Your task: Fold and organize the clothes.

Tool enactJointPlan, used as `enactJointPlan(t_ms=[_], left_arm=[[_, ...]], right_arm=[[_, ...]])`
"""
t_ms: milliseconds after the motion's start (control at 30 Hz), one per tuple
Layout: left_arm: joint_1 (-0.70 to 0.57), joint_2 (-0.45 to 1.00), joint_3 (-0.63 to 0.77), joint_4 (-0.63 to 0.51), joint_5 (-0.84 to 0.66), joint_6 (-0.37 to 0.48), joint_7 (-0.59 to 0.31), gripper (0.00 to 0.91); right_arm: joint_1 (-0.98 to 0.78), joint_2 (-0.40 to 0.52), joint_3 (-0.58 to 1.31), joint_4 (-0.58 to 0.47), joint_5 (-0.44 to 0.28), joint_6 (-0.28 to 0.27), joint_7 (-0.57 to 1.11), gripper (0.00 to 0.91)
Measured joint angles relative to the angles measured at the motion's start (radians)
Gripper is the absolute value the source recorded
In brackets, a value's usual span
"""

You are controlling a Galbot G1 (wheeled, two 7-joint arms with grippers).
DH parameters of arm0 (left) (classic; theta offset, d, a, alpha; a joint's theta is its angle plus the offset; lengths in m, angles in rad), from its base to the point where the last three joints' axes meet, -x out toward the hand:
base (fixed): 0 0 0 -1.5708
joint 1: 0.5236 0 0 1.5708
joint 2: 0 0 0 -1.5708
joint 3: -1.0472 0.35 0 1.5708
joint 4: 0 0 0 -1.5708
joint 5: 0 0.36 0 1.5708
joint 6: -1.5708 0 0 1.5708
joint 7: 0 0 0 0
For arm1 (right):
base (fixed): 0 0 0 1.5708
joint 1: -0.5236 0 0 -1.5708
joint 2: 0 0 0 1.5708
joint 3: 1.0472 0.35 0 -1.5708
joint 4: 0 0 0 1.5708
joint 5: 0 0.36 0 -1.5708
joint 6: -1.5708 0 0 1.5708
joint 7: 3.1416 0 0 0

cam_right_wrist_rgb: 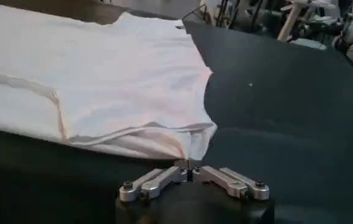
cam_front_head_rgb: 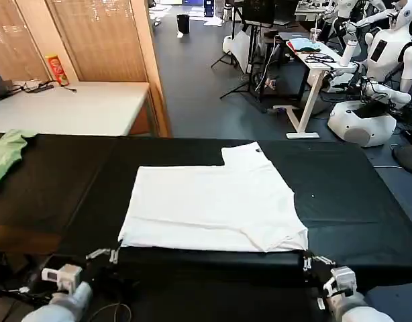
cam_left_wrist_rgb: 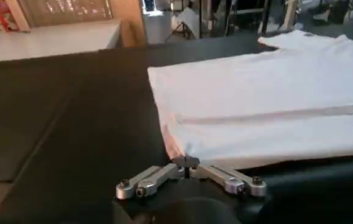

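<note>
White T-shirt (cam_front_head_rgb: 213,204) spread flat mid-table on black cloth-covered table (cam_front_head_rgb: 353,201), partly folded into a rough rectangle, long axis running left-right across the table; one short sleeve (cam_front_head_rgb: 246,154) sticking out at far edge, pointing away from robot. Soft cotton, mildly creased, doubled layer along near hem. No print visible, plain white side up. Left gripper (cam_front_head_rgb: 117,254) at near-left corner of shirt, right gripper (cam_front_head_rgb: 305,260) at near-right corner, both low at table's near edge. Left wrist view: left gripper (cam_left_wrist_rgb: 185,163) with metal finger links drawn together at the tip, nipped on shirt's corner (cam_left_wrist_rgb: 179,149); fold line running along the fabric, sleeve far off. Right wrist view: right gripper (cam_right_wrist_rgb: 188,164) likewise closed to a point, touching the layered corner (cam_right_wrist_rgb: 192,143); stitched hem and stacked edges clear here, flat in head view. Green garment (cam_front_head_rgb: 6,154) at far left of table, well apart. Pale side table (cam_front_head_rgb: 72,107) behind, orange packet (cam_front_head_rgb: 57,70) standing on it.
</note>
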Motion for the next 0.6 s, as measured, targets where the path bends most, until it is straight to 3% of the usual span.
enactJointPlan(t_ms=[200,333,467,600], left_arm=[[0.035,-0.009,-0.017,-0.039,-0.001,0.041,-0.033,0.878],[0.069,-0.005,-0.043,-0.081,-0.005,0.085,-0.032,0.878],[0.077,0.003,-0.081,-0.131,-0.061,0.085,-0.022,0.878],[-0.019,0.015,-0.076,-0.126,-0.146,0.067,-0.050,0.878]], right_arm=[[-0.050,-0.005,0.024,0.068,-0.020,-0.046,0.005,0.878],[-0.067,-0.010,0.047,0.122,0.001,-0.046,0.006,0.878],[-0.011,-0.024,0.062,0.130,0.078,0.016,0.039,0.878],[0.155,-0.041,0.034,0.052,0.135,0.057,0.078,0.878]])
